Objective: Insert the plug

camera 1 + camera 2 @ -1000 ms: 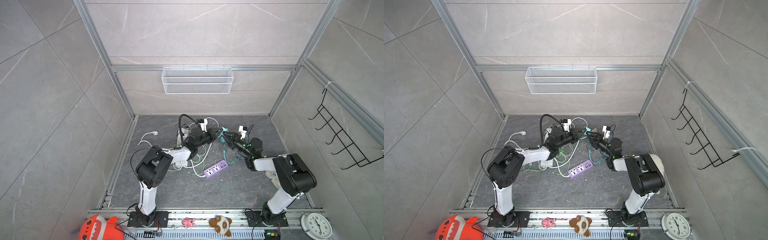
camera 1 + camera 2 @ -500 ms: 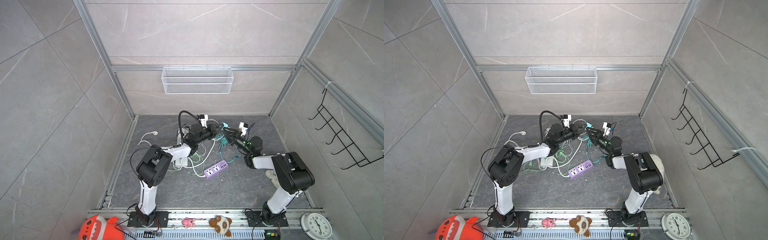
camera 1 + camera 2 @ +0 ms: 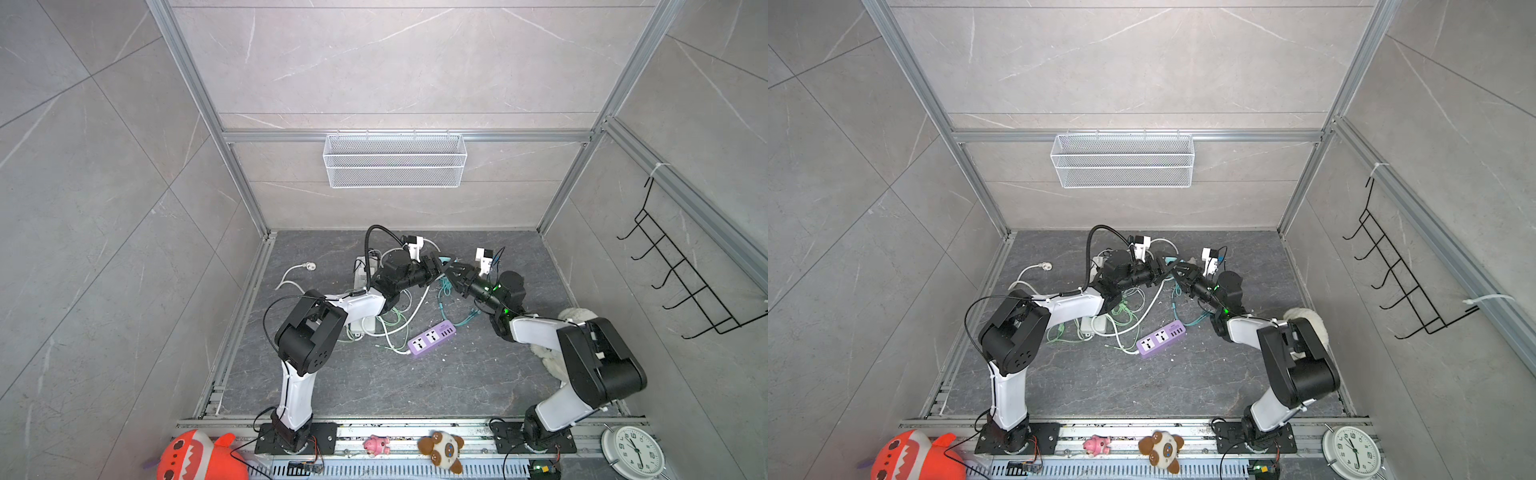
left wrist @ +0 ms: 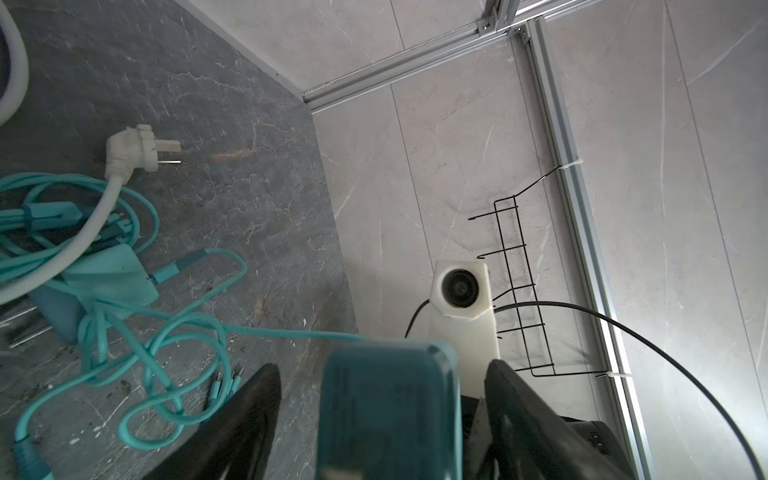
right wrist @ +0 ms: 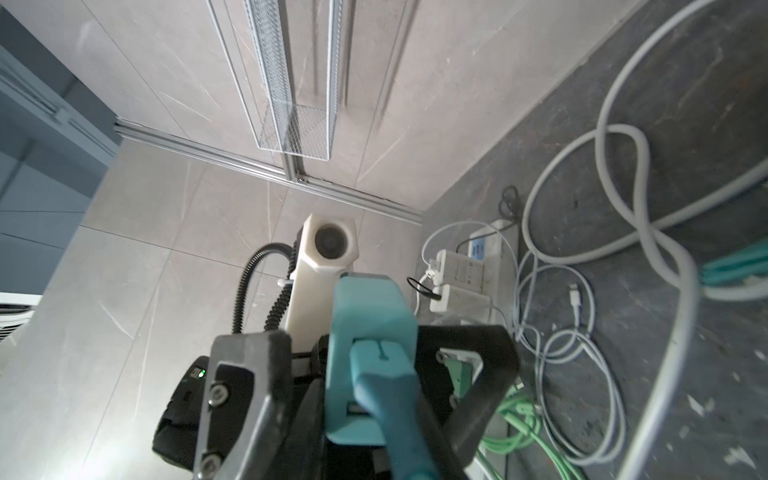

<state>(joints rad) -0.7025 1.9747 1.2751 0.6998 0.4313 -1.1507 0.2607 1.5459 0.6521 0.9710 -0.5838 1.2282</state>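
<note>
Where the two robot arms meet nose to nose above the back of the dark, marbled floor [image 3: 374, 386], a teal plug [image 5: 370, 320] hangs in the air between them. It is a smooth, matte plastic block with rounded corners, longer than it is wide. Its long axis runs roughly level along the line joining the two grippers. A darker teal cable connector sits in the end facing the right gripper [image 3: 452, 269], and the opposite end points toward the left gripper [image 4: 382, 368]. Its prongs cannot be made out.

The right gripper's fingers are closed tight on the plug near its cable end and carry it. The left gripper's black fingers [image 4: 515, 415] stand wide apart on either side of the block, with a clear gap at each side, gripping nothing.

On the floor, nearer the arm bases, lies a purple power strip [image 3: 432, 338]. It is a flat rectangular bar set at a slant, sockets facing up. Thin teal cable [image 4: 291, 332], pale green cable [image 5: 515, 444] and thick white cord [image 4: 89, 224] lie in loose tangles nearby. A white plug [image 4: 133, 151] rests on its side on bare floor.
</note>
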